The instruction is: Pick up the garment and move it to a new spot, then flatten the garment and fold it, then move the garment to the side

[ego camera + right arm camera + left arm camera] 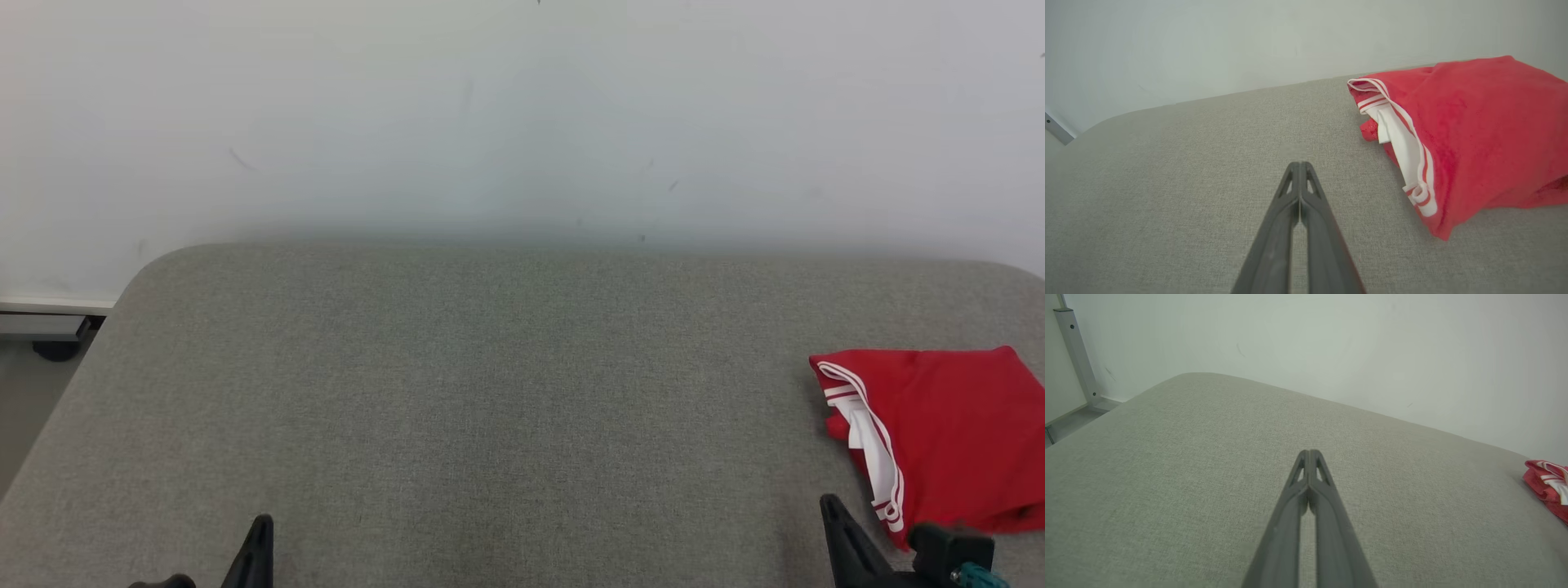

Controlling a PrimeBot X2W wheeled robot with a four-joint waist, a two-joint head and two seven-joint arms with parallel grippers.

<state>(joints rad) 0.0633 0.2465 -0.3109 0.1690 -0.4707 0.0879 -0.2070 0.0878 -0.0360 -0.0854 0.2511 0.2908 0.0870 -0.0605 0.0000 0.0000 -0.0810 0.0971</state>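
The garment (947, 433) is red with white striped trim, lying folded in a bundle at the right side of the grey table. It also appears in the right wrist view (1474, 130) and at the far right of the left wrist view (1549, 484). My right gripper (829, 502) sits at the lower right, just left of the garment's near corner, shut with nothing in it (1299, 165). At the lower left my left gripper (263, 523) hovers over bare table, its fingers pressed together and empty (1309, 453).
The grey fabric-covered table (490, 392) has rounded far corners and stands against a pale wall (522, 114). A metal frame leg (1075, 355) stands beyond the table's left edge, with floor below (24, 392).
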